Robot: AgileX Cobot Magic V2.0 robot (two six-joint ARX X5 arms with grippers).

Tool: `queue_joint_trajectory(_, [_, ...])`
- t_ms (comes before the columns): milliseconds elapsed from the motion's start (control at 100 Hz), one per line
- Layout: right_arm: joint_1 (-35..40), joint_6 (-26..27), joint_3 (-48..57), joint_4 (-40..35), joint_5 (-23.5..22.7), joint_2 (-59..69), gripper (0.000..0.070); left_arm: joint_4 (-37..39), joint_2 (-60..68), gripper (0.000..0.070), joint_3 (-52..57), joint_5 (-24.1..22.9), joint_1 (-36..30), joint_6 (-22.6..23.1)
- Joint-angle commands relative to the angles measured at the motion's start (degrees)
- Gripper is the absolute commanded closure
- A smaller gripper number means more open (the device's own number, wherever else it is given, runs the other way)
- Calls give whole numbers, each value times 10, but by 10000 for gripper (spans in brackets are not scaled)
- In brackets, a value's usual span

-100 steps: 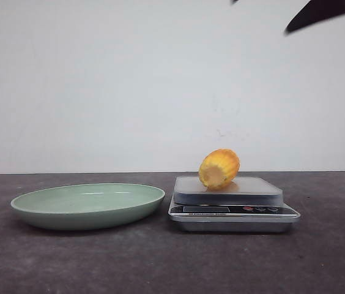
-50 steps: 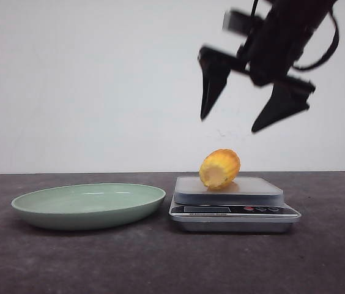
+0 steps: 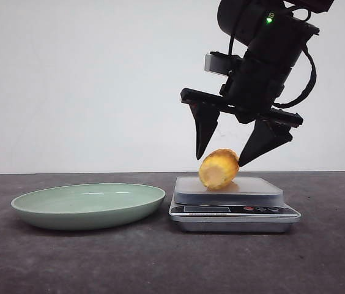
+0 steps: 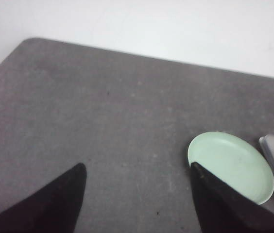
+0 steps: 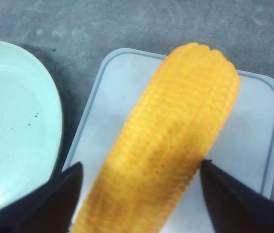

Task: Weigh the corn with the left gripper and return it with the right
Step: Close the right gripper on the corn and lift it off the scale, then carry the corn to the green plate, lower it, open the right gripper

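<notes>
The yellow-orange corn [image 3: 219,169] lies on the platform of the silver kitchen scale [image 3: 233,211], its paler cut end facing the front camera. In the right wrist view the corn [image 5: 166,145] lies lengthwise on the scale's platform [image 5: 253,141]. My right gripper [image 3: 220,160] hangs open just above it, one black finger on each side, its tips level with the cob's top; in the right wrist view the gripper [image 5: 142,170] straddles the cob with a gap on the left side only. My left gripper [image 4: 137,167] is open and empty over bare table, out of the front view.
A shallow pale green plate [image 3: 87,205] sits left of the scale, close to it; it also shows in the left wrist view [image 4: 231,165] and the right wrist view [image 5: 15,121]. The table is dark grey, with a white wall behind.
My right arm has come down from the top right of the front view and now holds its open fingers around the corn. The corn, scale and plate have not moved.
</notes>
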Motion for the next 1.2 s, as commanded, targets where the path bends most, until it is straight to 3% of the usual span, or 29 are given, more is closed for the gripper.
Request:
queue_joint_trajectory(0, [5, 9, 10, 5, 10, 12, 496, -11, 0, 310, 2, -2, -4, -7])
queue_joint_trajectory(60, [5, 18, 10, 2, 21, 12, 667, -9, 0, 310, -4, -7, -4, -3])
queue_joint_trajectory(90, [5, 20, 10, 3, 22, 12, 700, -8, 0, 310, -5, -10, -4, -3])
queue_joint_trajectory(390, [5, 26, 11, 17, 47, 10, 700, -5, 0, 310, -7, -18, -4, -1])
queue_joint_trajectory(620, [19, -2, 30, 14, 45, -41, 700, -4, 0, 310, -7, -18, -4, -1])
queue_joint_trajectory(840, [81, -43, 110, 3, 42, -73, 700, 0, 0, 310, -7, -20, -4, -2])
queue_joint_trajectory(1190, [174, -18, 234, 12, 46, 44, 700, 11, 0, 310, -7, -20, -4, -15])
